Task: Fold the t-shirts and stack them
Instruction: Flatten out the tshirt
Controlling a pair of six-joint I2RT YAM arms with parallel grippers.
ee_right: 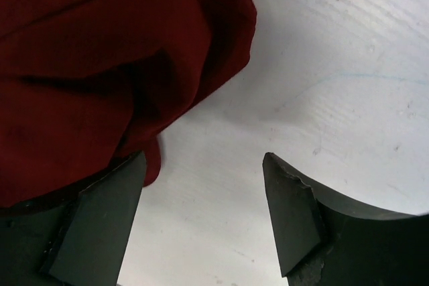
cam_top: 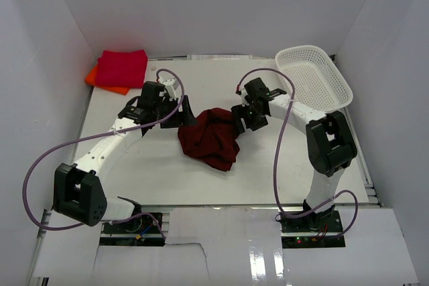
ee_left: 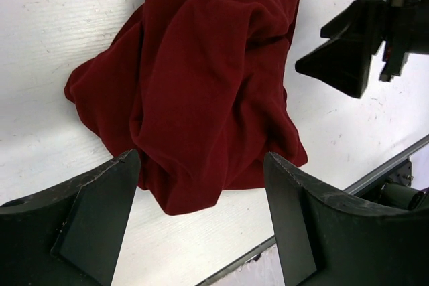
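Note:
The dark maroon t-shirt lies crumpled in a heap at the table's middle; its neck label is hidden. It fills the middle of the left wrist view and the upper left of the right wrist view. My left gripper is open and empty at the heap's left edge. My right gripper is open and empty at the heap's upper right, its left finger against the cloth. The folded crimson-red t-shirt lies on the orange one at the back left.
A white plastic mesh basket stands at the back right, tilted against the wall. The right gripper's fingers show in the left wrist view beside the heap. White walls enclose the table.

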